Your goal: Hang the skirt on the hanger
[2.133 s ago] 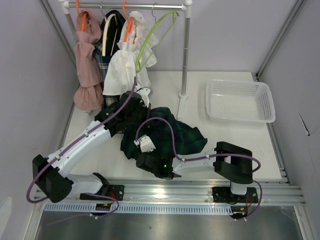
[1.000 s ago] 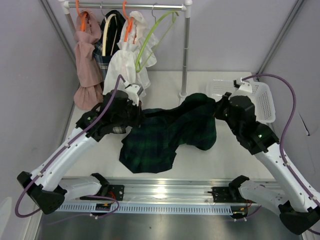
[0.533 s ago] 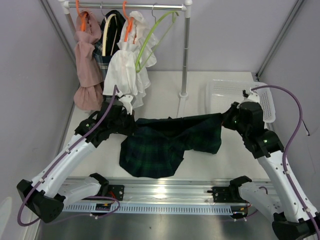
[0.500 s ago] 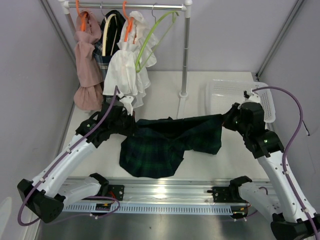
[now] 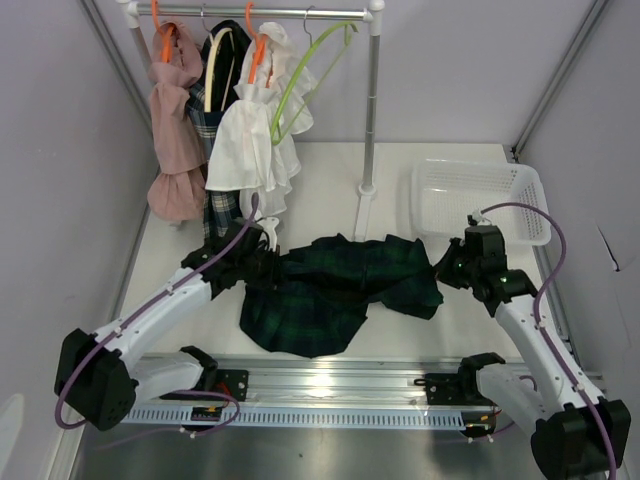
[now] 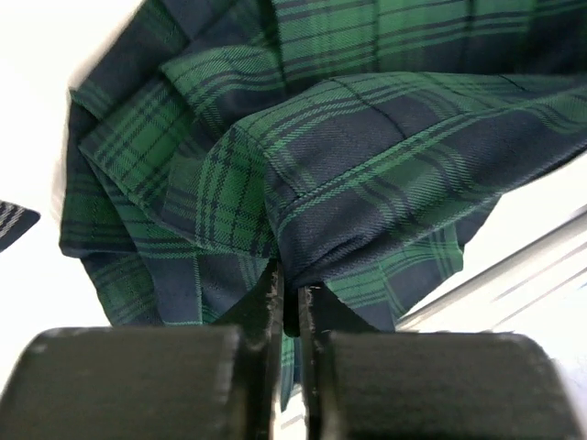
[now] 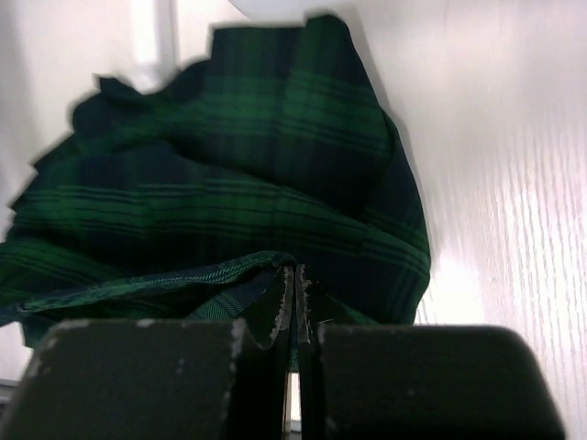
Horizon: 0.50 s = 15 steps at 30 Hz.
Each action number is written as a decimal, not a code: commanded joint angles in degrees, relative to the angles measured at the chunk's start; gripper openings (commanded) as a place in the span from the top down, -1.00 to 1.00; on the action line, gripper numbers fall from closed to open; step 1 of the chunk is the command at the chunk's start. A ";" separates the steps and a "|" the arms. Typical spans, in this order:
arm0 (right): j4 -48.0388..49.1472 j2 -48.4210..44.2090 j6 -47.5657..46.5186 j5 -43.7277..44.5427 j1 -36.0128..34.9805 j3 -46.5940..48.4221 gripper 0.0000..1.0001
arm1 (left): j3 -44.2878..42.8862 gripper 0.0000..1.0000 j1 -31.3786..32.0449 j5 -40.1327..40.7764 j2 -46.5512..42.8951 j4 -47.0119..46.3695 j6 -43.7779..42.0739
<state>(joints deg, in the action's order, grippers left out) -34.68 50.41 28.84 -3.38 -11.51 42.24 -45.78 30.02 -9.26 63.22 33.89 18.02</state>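
Left gripper (image 6: pixel 287 293) and right gripper (image 7: pixel 293 275) both clench the skirt (image 5: pixel 340 285) mid-frame; best lift it taut toward the green hanger (image 5: pixel 300 70), upper centre.

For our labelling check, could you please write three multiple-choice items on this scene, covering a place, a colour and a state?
1. Where on the table does the white basket sit?
A) far right
B) near left
C) near middle

2. What colour is the empty hanger on the rack?
A) orange
B) light green
C) blue

3. How do the left gripper and right gripper stand?
A) both open
B) both shut on the skirt
C) only the left holds it

Answers:
1 A, it lies right of the rack post.
2 B, the one bare hanger is light green.
3 B, each wrist view shows plaid cloth pinched between closed jaws.
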 commanded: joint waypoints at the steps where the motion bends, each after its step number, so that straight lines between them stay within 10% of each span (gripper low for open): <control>1: 5.32 1.88 0.25 0.13 0.00 -2.07 1.00 | 0.60 0.72 -1.10 0.47 1.29 -3.91 1.14; 5: 5.94 4.78 -0.27 1.52 -2.99 -0.76 0.82 | 0.52 0.47 -1.10 0.38 2.69 -4.88 0.70; 10: 1.55 7.15 -0.01 11.43 -11.93 5.39 -0.03 | 0.25 0.17 -1.10 -0.15 3.92 -5.68 0.61; 15: -5.92 8.30 2.01 16.11 -17.92 11.11 -0.39 | 0.16 0.13 -1.10 -1.20 4.80 -6.47 0.87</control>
<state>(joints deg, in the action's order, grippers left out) -36.53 58.50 29.39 7.07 -26.85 49.45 -45.17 29.47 -9.34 67.57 30.09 18.52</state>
